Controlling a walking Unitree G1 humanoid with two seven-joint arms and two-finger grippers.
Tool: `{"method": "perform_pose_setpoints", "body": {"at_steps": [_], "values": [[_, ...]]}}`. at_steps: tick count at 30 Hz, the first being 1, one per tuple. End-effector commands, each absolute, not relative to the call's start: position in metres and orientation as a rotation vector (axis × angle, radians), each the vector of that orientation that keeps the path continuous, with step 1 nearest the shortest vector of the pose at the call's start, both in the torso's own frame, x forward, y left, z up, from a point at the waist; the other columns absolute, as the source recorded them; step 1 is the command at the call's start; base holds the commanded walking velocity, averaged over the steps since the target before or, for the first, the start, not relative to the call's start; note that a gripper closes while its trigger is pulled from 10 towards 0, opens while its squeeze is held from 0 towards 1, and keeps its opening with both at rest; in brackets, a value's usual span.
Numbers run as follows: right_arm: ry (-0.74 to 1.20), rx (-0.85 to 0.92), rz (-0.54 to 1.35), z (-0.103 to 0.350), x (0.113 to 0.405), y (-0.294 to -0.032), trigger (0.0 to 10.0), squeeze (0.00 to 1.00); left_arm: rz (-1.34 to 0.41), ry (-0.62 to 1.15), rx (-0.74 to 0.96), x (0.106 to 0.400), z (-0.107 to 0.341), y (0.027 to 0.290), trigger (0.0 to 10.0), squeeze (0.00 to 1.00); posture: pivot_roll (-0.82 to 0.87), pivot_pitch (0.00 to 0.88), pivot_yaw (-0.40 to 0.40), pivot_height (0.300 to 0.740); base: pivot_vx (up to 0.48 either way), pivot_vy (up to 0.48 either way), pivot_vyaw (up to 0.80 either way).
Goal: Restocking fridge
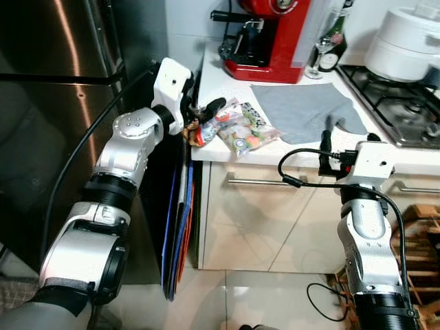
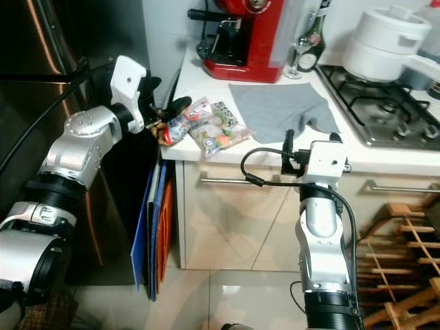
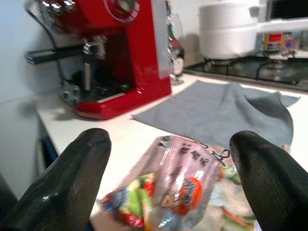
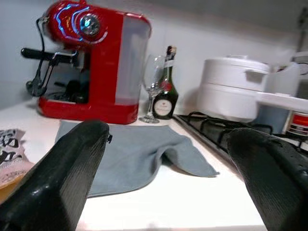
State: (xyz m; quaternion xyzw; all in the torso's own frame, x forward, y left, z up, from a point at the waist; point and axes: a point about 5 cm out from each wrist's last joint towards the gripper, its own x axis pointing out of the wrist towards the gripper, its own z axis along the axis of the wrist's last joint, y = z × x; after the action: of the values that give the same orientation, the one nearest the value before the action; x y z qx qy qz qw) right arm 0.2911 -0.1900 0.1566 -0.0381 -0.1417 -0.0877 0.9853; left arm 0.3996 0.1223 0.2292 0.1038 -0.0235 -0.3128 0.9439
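Left eye view: the left gripper [image 1: 203, 115] reaches in at the near left corner of the white counter [image 1: 302, 148], its two black fingers spread apart on either side of the nearest snack packet [image 1: 210, 127], not closed on it; the left wrist view shows the same packet lying between the open fingers [image 3: 72, 178], so this looks like the approach before a grasp. Two colourful packets can be counted: the one at the gripper, whose end hangs a little over the counter edge, and a second packet [image 1: 247, 132] just beside it and partly overlapping, further onto the counter. Lying at the edge nearest the steel fridge [image 1: 48, 103], they are probably staged there for loading. The right gripper [image 1: 326, 141] is held above the counter's front edge, in front of the grey cloth [image 1: 306, 110], its fingers [image 4: 62, 168] wide apart and holding nothing, likely waiting its turn. Further back stand one red coffee machine [image 1: 271, 38], one wine glass [image 1: 322, 48], one dark bottle [image 1: 337, 45] and one white pot [image 1: 405, 41] on the hob [image 1: 392, 103]. A few flat boards [image 1: 180, 220], blue and orange edges showing, lean in the gap between fridge and cabinet.
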Motion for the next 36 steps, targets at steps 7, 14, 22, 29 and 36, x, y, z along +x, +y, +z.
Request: {"method": "perform_pose_setpoints", "body": {"at_steps": [7,14,22,29,36], "values": [[-0.255,-0.073,-0.146,0.154,0.279,-0.185,10.0,1.00,-0.627,0.009,0.264,0.409,0.230,0.128,10.0,0.00,-0.15,0.000,-0.022,0.740,0.000,0.000,0.00],[-0.245,-0.097,-0.119,0.155,0.271,-0.185,10.0,1.00,-0.639,0.056,0.300,0.410,0.227,0.132,10.0,0.00,-0.18,0.000,-0.033,0.740,0.000,0.000,0.00],[-0.220,-0.095,-0.113,0.152,0.264,-0.182,10.0,1.00,-0.820,0.113,0.269,0.404,0.220,0.123,10.0,0.00,-0.17,0.000,-0.032,0.740,0.000,0.000,0.00],[-0.212,-0.094,-0.115,0.153,0.264,-0.182,10.0,1.00,-0.867,0.072,0.192,0.403,0.232,0.123,10.0,0.00,-0.17,0.000,-0.026,0.740,0.000,0.000,0.00],[-0.199,-0.092,-0.111,0.151,0.264,-0.180,10.0,1.00,-0.746,0.226,0.277,0.404,0.205,0.138,10.0,0.00,-0.17,0.000,-0.023,0.740,0.000,0.000,0.00]]}}
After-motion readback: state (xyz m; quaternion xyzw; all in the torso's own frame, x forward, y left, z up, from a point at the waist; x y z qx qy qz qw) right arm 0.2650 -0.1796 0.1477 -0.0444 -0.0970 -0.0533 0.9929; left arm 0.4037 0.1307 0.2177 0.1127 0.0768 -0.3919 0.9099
